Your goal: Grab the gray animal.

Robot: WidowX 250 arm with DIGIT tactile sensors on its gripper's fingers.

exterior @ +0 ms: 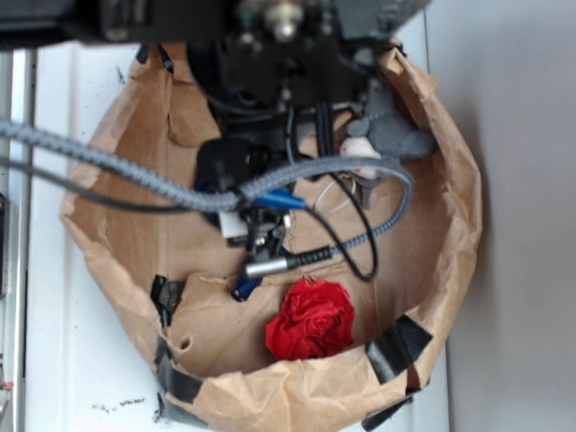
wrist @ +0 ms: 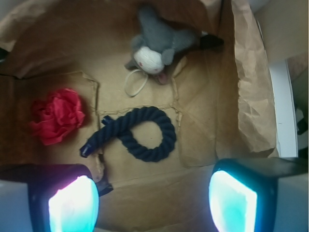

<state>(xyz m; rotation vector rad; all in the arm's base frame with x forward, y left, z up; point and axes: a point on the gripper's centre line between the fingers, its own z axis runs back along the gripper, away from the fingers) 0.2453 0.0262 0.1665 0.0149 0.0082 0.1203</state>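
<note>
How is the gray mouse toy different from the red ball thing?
The gray animal is gray with a white face; the red cloth ball is red all over. The animal has ears and a string loop; the ball is a crumpled bunch. Both lie untouched inside the brown paper bag, apart from the open gripper.

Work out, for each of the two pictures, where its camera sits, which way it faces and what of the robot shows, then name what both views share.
Exterior: sits above, facing down into the brown paper basket; the arm and cables cover the middle.
Wrist: rides on the arm, facing down past the gripper with jaws apart; the navy rope loop lies below.
Shared: the gray animal, the red cloth ball, the basket.
</note>
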